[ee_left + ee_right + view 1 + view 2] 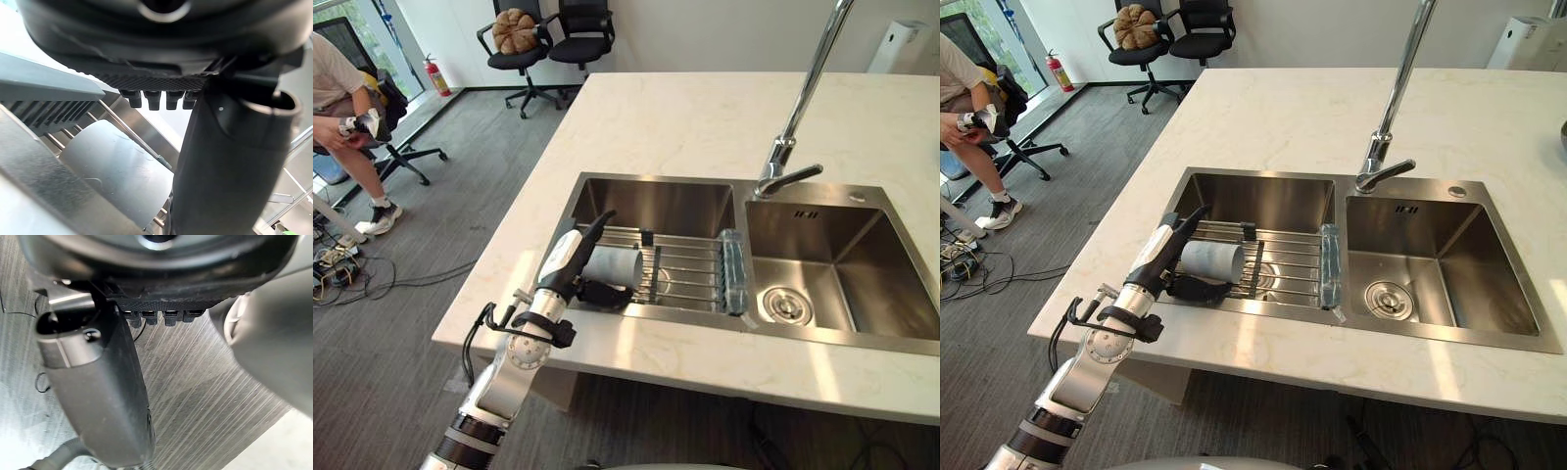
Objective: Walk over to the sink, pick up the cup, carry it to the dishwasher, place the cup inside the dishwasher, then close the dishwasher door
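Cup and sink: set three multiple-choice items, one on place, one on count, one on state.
1. Where is the cup? A on the rack; B in the right basin; C on the counter.
2. How many basins has the sink? A one; B two; C three.
3. How does the cup sit? A upright; B on its side; C upside down.
Answers: 1 A, it rests on the rack; 2 B, two basins lie side by side; 3 B, its wall lies along the rack.

Bright daylight, pale sun streaks across countertop (685,117), sheen on steel sink (822,335).
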You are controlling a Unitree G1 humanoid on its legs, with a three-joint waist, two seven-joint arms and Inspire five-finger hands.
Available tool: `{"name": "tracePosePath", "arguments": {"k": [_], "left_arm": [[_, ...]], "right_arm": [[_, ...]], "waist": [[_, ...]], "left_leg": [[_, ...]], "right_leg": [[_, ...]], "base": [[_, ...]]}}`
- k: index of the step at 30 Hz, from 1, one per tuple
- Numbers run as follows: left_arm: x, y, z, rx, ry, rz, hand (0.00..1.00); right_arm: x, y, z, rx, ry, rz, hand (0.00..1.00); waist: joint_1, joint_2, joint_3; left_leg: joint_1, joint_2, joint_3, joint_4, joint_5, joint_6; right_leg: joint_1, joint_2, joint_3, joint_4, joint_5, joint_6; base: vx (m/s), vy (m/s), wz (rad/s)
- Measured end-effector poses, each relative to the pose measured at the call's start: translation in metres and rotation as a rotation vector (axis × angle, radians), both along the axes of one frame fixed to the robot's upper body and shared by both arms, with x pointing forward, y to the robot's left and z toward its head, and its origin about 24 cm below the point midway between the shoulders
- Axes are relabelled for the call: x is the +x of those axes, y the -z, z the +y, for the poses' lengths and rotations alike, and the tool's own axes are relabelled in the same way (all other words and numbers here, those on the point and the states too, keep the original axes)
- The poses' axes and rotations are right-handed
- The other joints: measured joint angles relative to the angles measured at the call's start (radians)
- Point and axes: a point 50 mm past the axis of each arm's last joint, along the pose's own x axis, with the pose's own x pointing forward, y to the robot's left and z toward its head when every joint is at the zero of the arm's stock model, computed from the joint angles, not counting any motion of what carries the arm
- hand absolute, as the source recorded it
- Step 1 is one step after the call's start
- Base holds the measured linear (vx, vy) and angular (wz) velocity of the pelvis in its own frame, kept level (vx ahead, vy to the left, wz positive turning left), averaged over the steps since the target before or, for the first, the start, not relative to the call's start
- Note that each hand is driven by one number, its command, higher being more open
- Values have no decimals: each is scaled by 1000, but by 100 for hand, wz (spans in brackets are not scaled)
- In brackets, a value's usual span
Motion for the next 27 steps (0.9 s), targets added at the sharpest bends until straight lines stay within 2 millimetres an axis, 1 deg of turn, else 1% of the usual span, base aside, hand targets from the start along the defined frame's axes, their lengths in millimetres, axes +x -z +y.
{"name": "tracePosePath", "arguments": {"k": [7,9,13,20,27], "left_arm": [[1,2,2,12,-32,-22,100],[2,2,4,11,-48,-32,100],[4,1,4,16,-54,-25,100],[16,-1,6,44,-50,24,100],[30,-8,18,89,44,124,100]], "right_arm": [[6,-2,-3,-16,-4,-24,100],[10,-2,-3,-17,-7,-35,100],[16,-3,-3,-18,-11,-49,100],[17,-4,-6,-29,-14,-56,100],[17,-5,-10,-41,-11,-60,100]], "waist": [[-5,10,4],[-12,15,6],[-16,20,8],[-19,32,12],[-42,49,16]], "left_leg": [[6,-2,-6,-15,2,3],[6,-5,-10,-18,3,1],[6,-12,-12,-20,5,4],[7,-17,-13,-20,4,5],[13,-17,-6,-20,3,7]], "right_leg": [[3,-1,-7,-2,2,1],[3,-3,-8,-2,1,2],[2,-10,-11,-3,2,2],[4,-15,-11,-3,2,3],[5,-15,-3,-3,3,4]], "base": [[-13,-1,1],[0,0,0],[0,0,0],[0,0,0],[-2,0,-1]]}}
